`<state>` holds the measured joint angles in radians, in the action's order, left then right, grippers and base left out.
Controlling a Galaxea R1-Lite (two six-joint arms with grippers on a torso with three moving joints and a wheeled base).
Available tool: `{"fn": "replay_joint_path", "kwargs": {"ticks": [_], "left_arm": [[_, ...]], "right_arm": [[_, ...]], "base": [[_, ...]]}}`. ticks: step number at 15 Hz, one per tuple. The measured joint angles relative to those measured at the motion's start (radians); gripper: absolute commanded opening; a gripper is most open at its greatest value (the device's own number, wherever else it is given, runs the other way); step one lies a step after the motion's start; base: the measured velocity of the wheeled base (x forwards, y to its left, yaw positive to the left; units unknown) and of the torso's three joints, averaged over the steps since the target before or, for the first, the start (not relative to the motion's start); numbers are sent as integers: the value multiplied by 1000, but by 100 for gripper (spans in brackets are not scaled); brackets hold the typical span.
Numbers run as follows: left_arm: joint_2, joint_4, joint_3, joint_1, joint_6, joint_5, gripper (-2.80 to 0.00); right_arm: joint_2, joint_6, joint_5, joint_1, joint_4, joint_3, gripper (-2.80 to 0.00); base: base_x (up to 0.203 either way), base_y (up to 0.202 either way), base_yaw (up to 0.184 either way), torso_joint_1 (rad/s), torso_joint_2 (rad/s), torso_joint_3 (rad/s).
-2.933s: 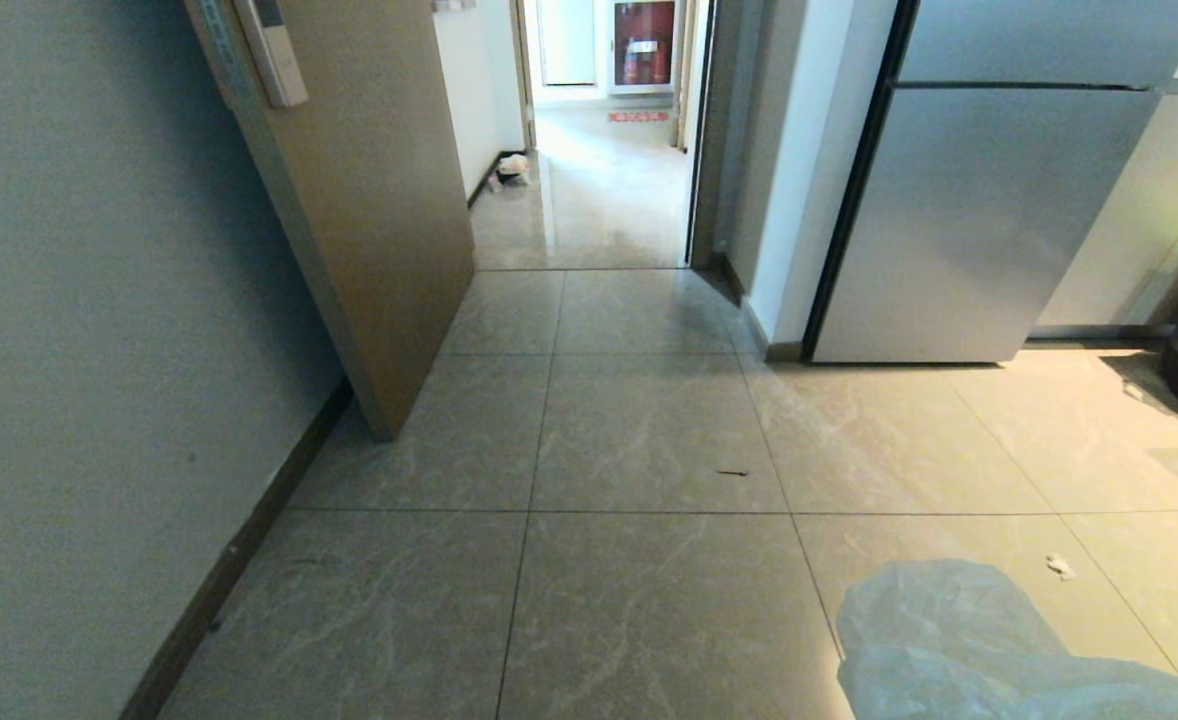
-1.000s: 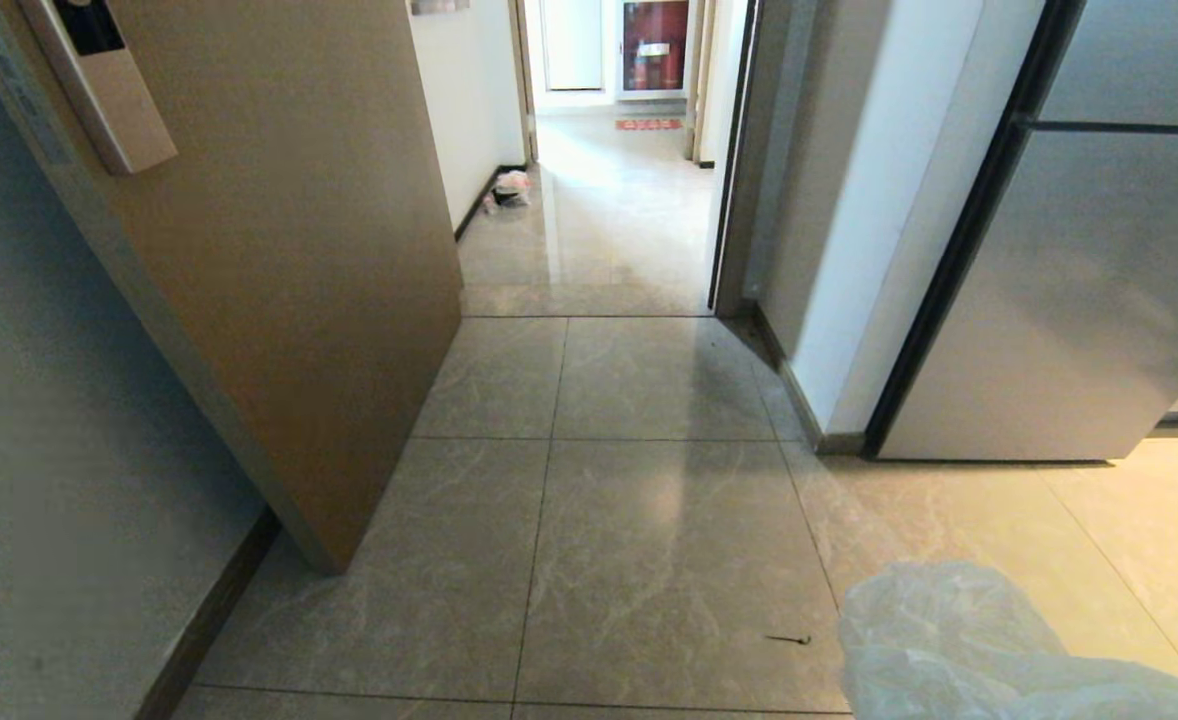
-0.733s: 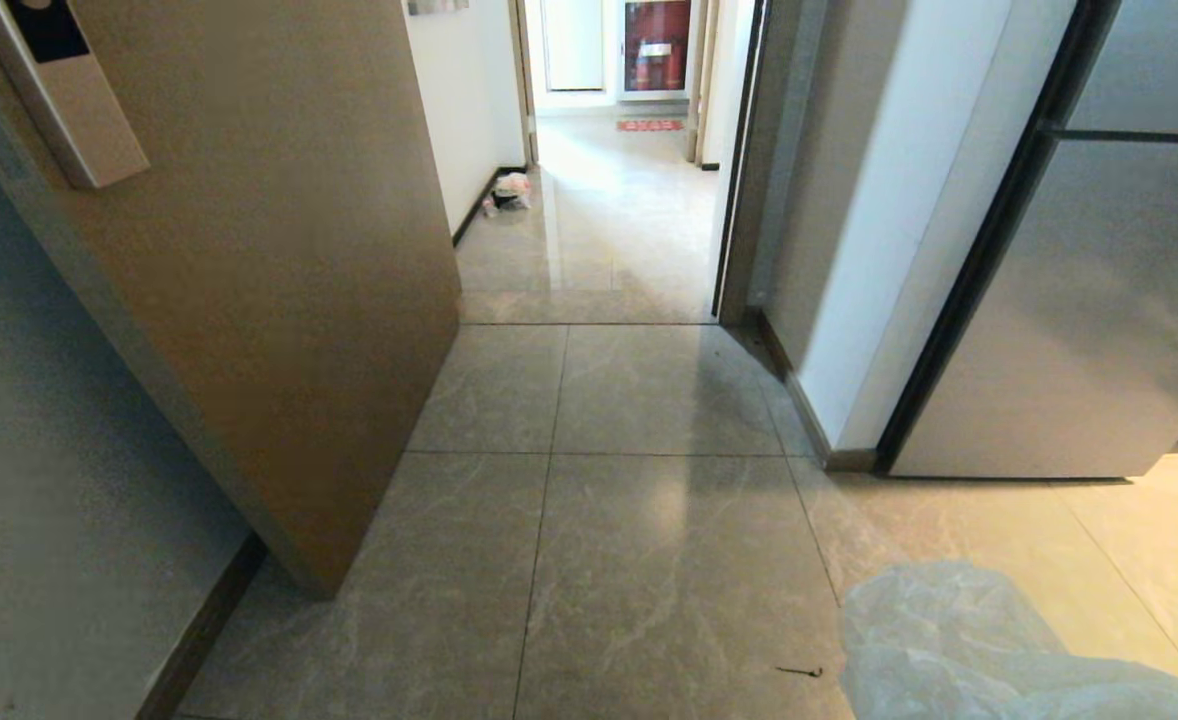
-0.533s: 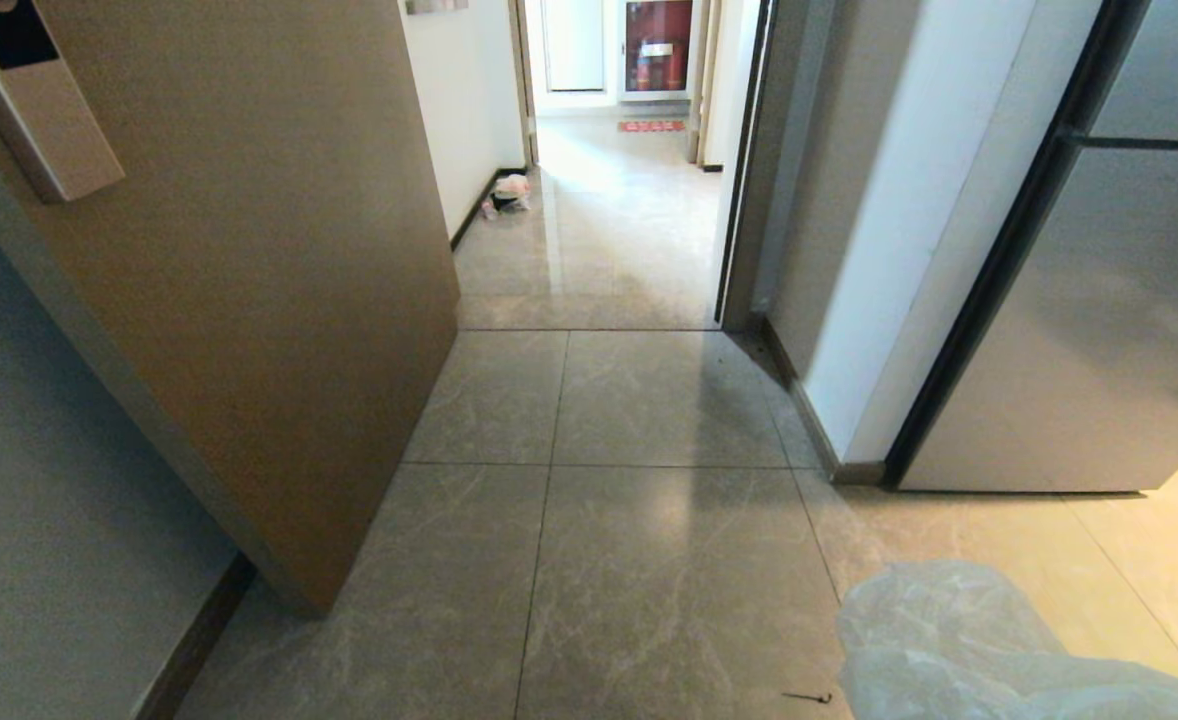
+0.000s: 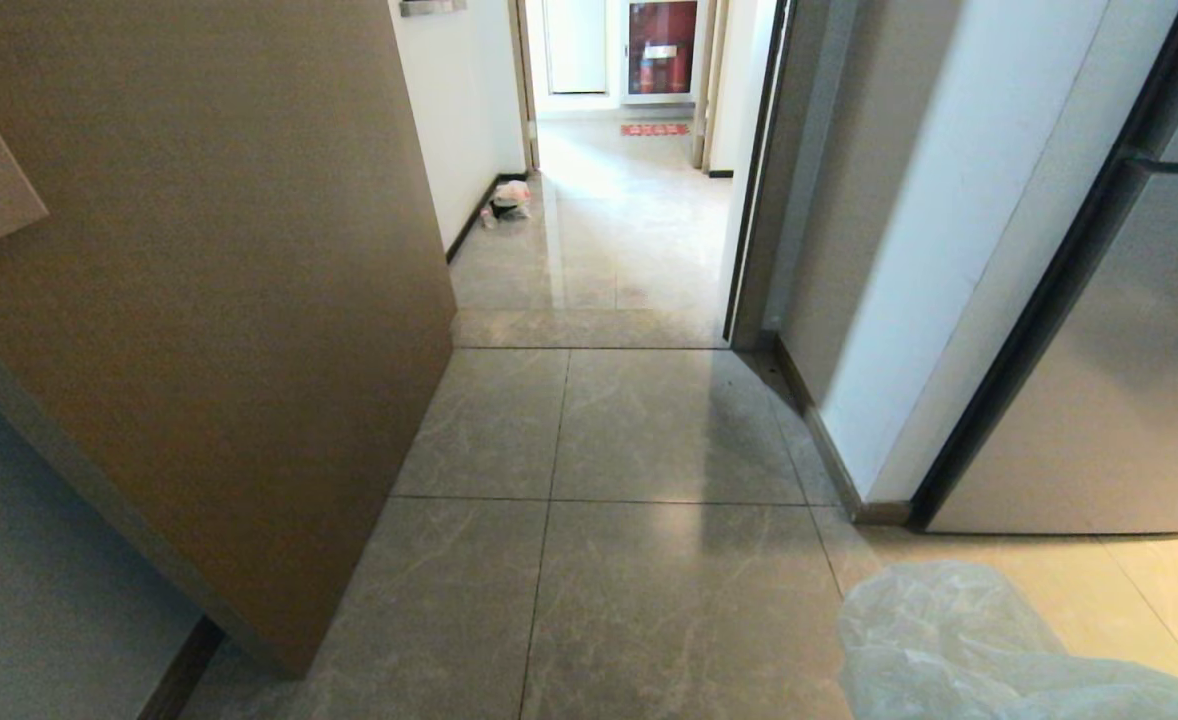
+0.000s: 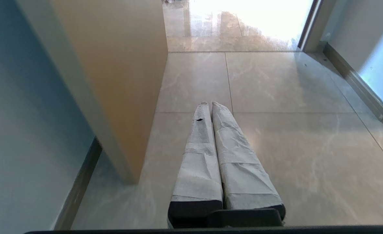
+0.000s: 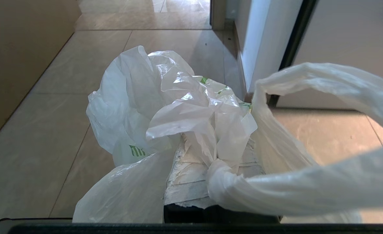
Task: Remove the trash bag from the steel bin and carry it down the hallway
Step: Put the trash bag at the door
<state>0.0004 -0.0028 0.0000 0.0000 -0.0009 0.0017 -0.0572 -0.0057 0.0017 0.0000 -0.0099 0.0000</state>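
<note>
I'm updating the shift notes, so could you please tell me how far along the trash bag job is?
Done: the trash bag is picked up; no steel bin is in view. In hand: the right gripper is shut on the bag, which shows low right in the head view, facing the open doorway. The left gripper is shut and empty. Left: the hallway ahead, toward the red-fronted cabinet.
</note>
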Motion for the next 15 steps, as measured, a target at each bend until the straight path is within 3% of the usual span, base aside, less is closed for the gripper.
{"fn": "replay_joint_path", "kwargs": {"ticks": [15], "left_arm": [[0,-1,0,0,0,0,-280]], "right_arm": [[0,0,0,0,0,0,-280]], "base": [[193,0,1,2,2,2]]}}
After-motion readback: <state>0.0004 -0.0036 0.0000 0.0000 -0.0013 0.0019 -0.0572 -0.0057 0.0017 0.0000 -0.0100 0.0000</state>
